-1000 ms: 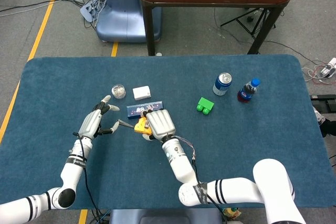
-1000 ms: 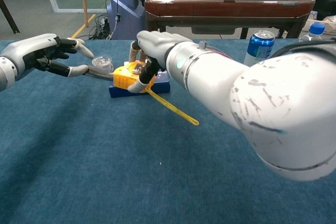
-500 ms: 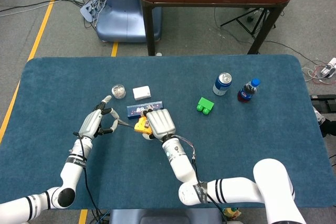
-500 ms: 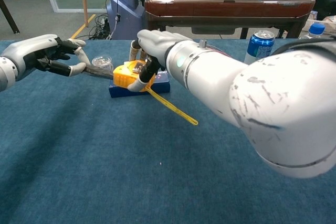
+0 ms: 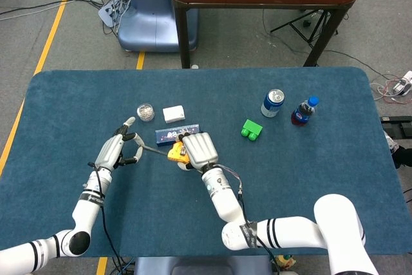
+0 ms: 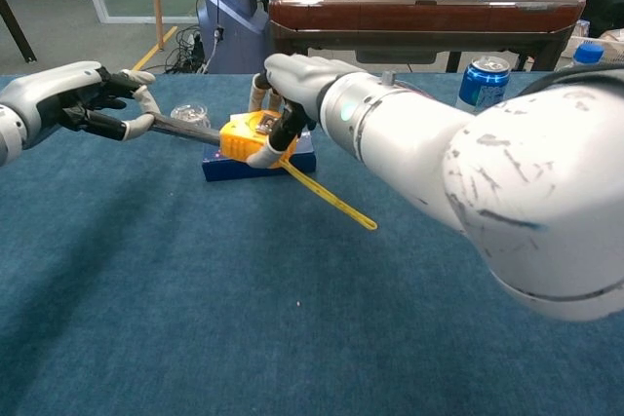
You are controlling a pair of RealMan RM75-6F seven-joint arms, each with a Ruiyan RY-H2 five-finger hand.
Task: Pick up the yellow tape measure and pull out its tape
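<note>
The yellow tape measure point(image 5: 174, 153) point(image 6: 244, 136) is gripped by my right hand point(image 5: 198, 149) point(image 6: 300, 82) just above the blue cloth, in front of a dark blue box. A thin grey length of tape point(image 5: 152, 150) point(image 6: 185, 128) runs from its case leftward to my left hand point(image 5: 116, 151) point(image 6: 76, 96), which pinches the tape's end between thumb and finger. A narrow yellow strip point(image 6: 330, 198) trails from the case down to the right above the cloth.
The dark blue box point(image 5: 168, 134) point(image 6: 300, 157) lies behind the tape measure, with a white box point(image 5: 173, 114) and a small clear pot point(image 5: 145, 112) point(image 6: 190, 115) near it. A green block point(image 5: 252, 129), a can point(image 5: 273, 103) point(image 6: 484, 83) and a bottle point(image 5: 304, 111) stand to the right.
My left hand's fingers have closed on the tape end. My right hand has carried the case slightly to the right, so the drawn-out tape is longer.
</note>
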